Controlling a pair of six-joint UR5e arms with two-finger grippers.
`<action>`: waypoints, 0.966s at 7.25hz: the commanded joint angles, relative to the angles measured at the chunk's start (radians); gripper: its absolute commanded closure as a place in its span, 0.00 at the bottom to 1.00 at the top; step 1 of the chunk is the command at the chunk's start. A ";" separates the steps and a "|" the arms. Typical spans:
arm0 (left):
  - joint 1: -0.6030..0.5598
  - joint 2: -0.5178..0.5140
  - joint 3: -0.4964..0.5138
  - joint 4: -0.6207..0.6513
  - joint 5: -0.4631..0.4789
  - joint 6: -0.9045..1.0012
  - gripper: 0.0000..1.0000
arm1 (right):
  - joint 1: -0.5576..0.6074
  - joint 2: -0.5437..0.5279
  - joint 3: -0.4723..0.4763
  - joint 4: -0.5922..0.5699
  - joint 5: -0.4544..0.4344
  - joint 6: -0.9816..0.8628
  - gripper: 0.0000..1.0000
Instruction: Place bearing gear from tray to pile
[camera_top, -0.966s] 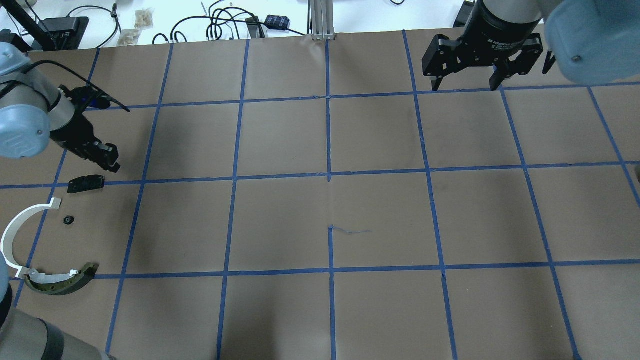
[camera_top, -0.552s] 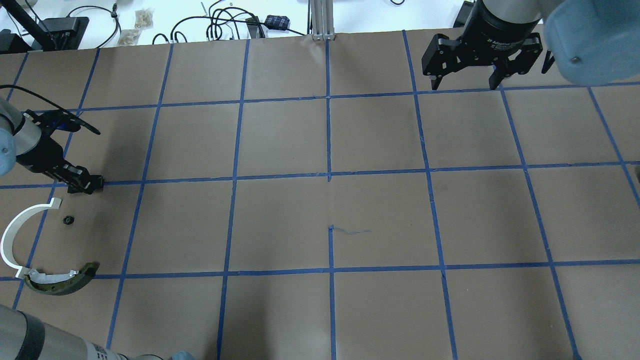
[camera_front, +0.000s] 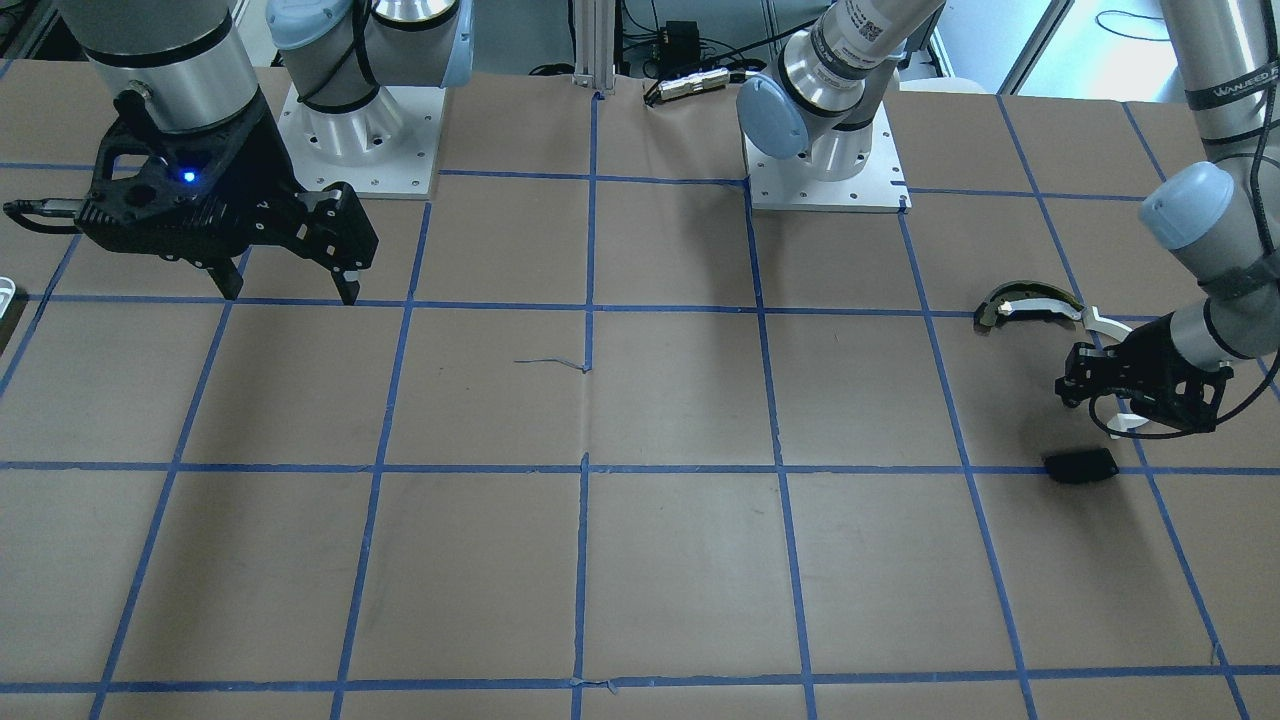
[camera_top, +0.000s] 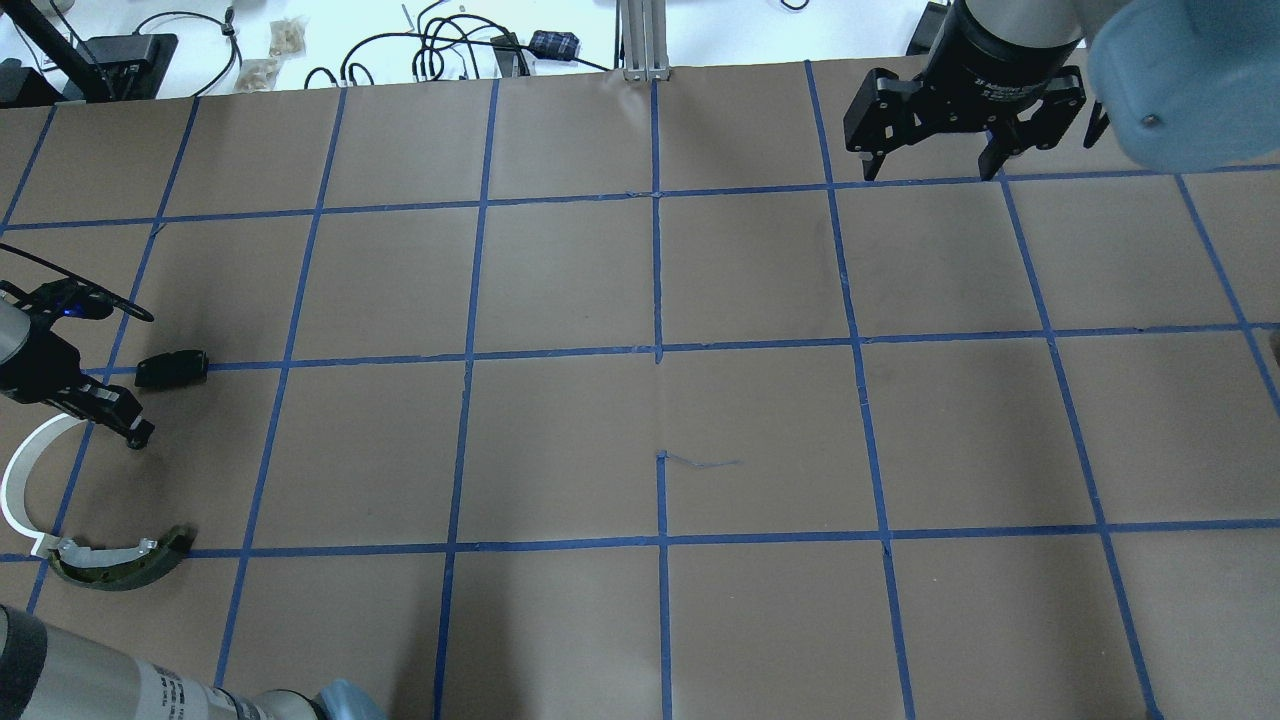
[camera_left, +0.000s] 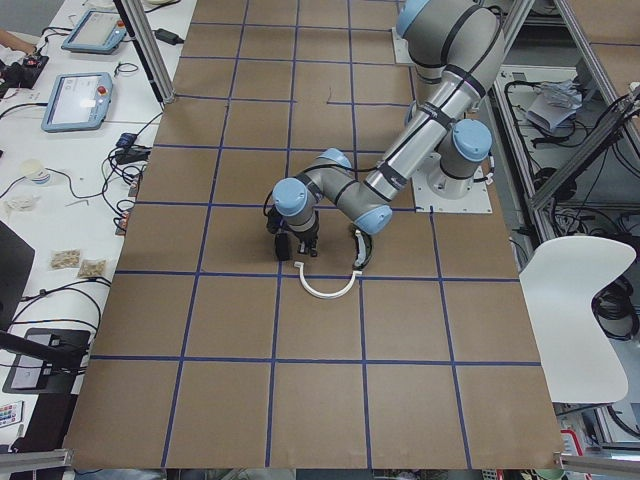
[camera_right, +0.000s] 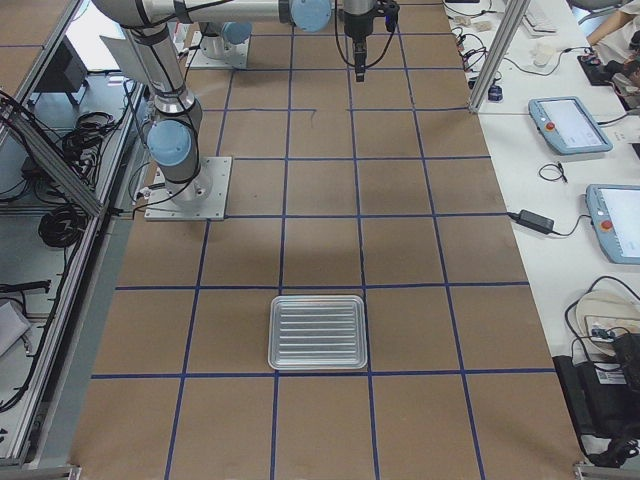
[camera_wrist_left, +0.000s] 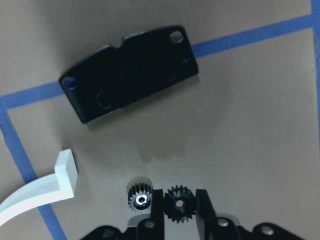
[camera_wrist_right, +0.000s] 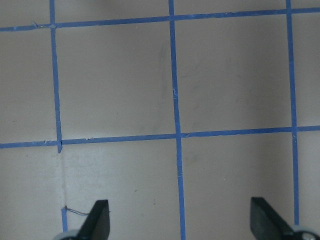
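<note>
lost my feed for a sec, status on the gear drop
Left gripper shut on bearing gear, at the pile. Right gripper open, empty. Second gear close beside it.

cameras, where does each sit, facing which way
Front-facing: across the table, facing the robot; both bases, right gripper open.
Overhead: behind the robot, looking forward, down; both arms.
Exterior left: table's left end; left arm near.
Exterior right: right end; tray near, arms far.
Left wrist: down past left gripper, shut on black gear.
Right wrist: down at paper; own fingertips.
Shared: black plate in front-facing, overhead, left wrist.
</note>
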 joint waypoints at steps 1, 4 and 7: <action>0.002 -0.004 -0.003 0.000 0.000 0.000 1.00 | 0.000 0.000 0.000 0.001 -0.001 0.000 0.00; 0.002 -0.004 -0.001 0.003 0.002 0.001 0.82 | 0.000 0.000 0.000 0.001 0.001 0.000 0.00; 0.002 -0.005 0.008 0.005 0.053 -0.015 0.00 | 0.000 -0.002 0.000 0.001 0.001 0.000 0.00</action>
